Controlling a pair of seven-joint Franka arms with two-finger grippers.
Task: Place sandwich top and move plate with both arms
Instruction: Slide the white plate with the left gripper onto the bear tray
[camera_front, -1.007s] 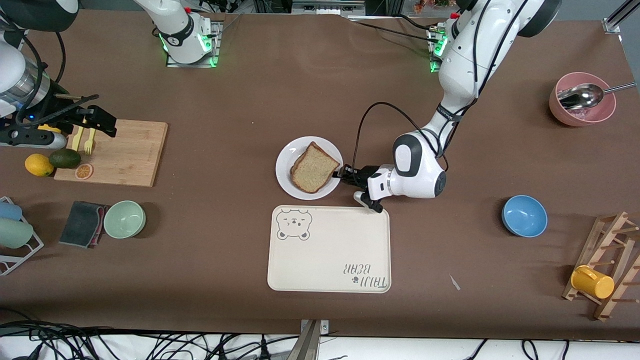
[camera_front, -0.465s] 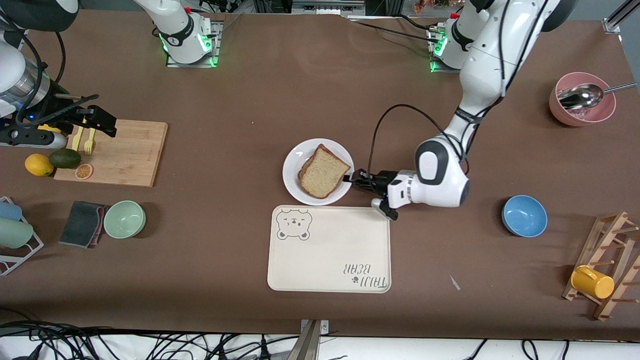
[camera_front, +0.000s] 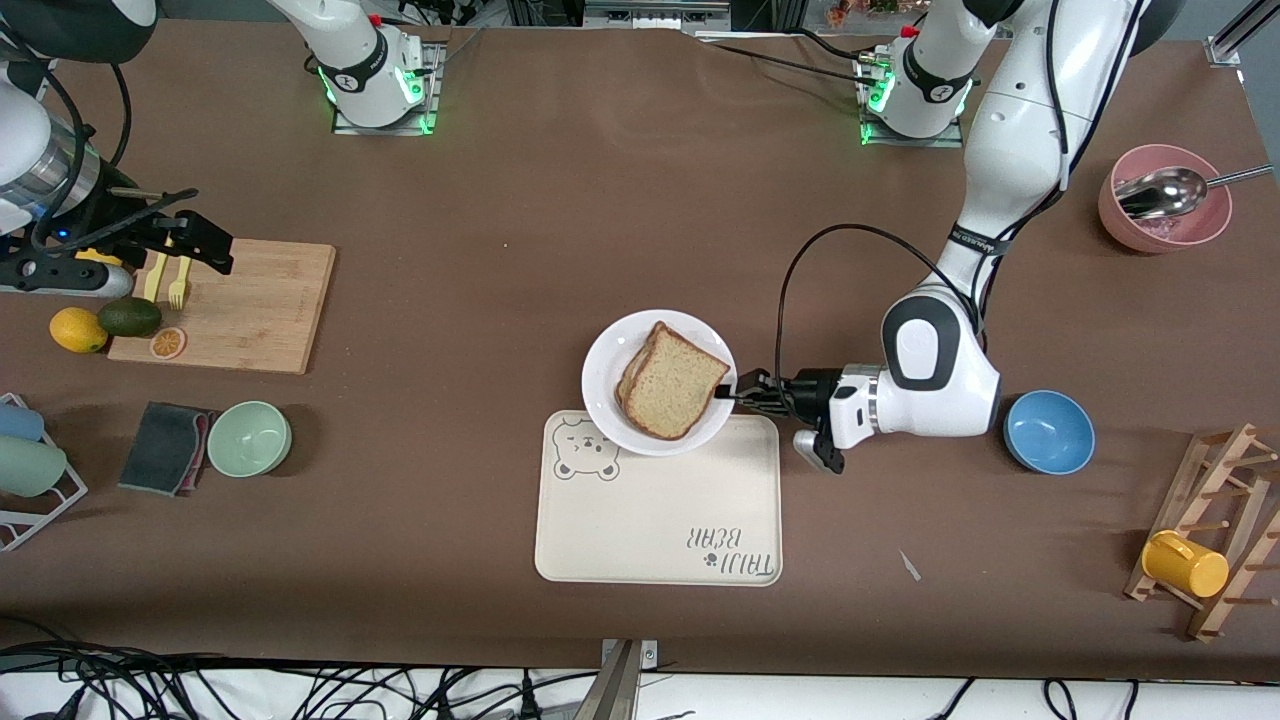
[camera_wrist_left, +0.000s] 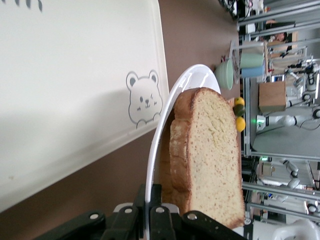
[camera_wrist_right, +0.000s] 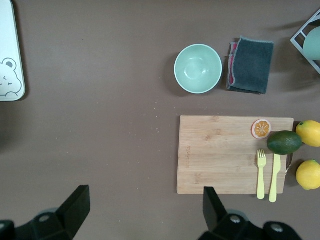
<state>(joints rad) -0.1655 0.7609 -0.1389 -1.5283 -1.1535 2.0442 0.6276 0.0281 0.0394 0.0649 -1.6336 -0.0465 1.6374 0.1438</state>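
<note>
Plate (camera_front: 610, 375): it has moved since a second ago, nearer the front camera. Now it hangs over the edge of the tray (camera_front: 657, 520), partly covering the bear drawing (camera_front: 586, 451).
Bread (camera_front: 680, 394): a plain brown slice lies on top of the stack on the plate, same as before.
Left gripper (camera_front: 733, 392): it pinches the plate's rim tight and has pulled it along.
Right gripper (camera_wrist_right: 145, 207): it waits with fingers wide apart over the wooden board (camera_wrist_right: 230, 152) at the right arm's end of the table. It has not moved.
</note>
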